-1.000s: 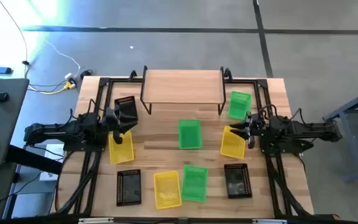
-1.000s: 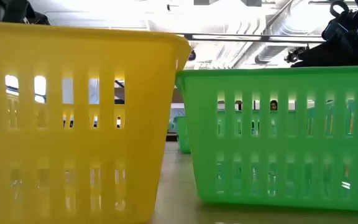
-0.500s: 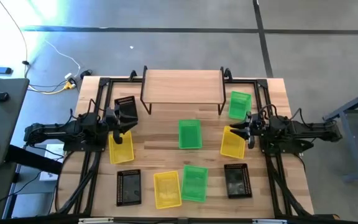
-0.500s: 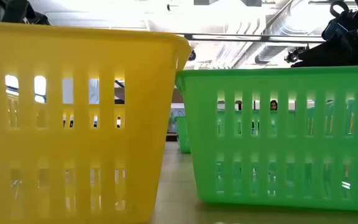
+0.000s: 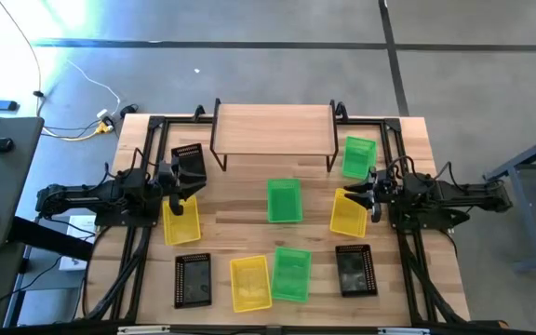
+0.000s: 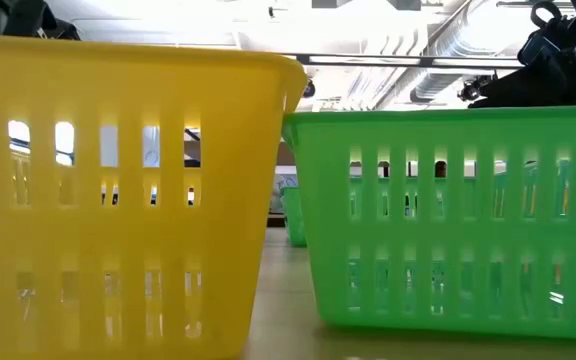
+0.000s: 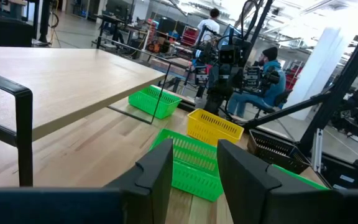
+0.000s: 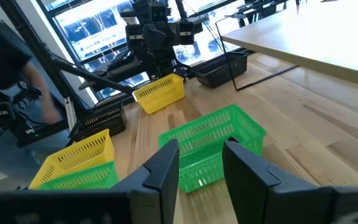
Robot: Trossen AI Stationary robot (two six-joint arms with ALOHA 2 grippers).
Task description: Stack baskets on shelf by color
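Nine small slotted baskets stand upright on the wooden table, spread around the low shelf [image 5: 273, 126], whose board carries nothing. Black ones [image 5: 189, 163] [image 5: 193, 279] [image 5: 353, 270], yellow ones [image 5: 180, 219] [image 5: 250, 283] [image 5: 347, 212], and green ones [image 5: 284, 200] [image 5: 291, 273] [image 5: 358, 156] stand apart. My left gripper [image 5: 177, 182] [image 7: 194, 168] hovers open between a black and a yellow basket at the table's left. My right gripper [image 5: 367, 195] [image 8: 201, 165] hovers open over the far end of the yellow basket at the right. Both point toward the middle green basket [image 7: 188, 163] [image 8: 213, 140].
Black frame rails [image 5: 142, 242] run along both sides of the table. In the low view a yellow basket [image 6: 118, 200] and a green one [image 6: 448, 220] fill the foreground. People [image 7: 271, 65] sit and stand in the room beyond, and a person [image 8: 5, 74] is close by. Bare wood lies before the shelf.
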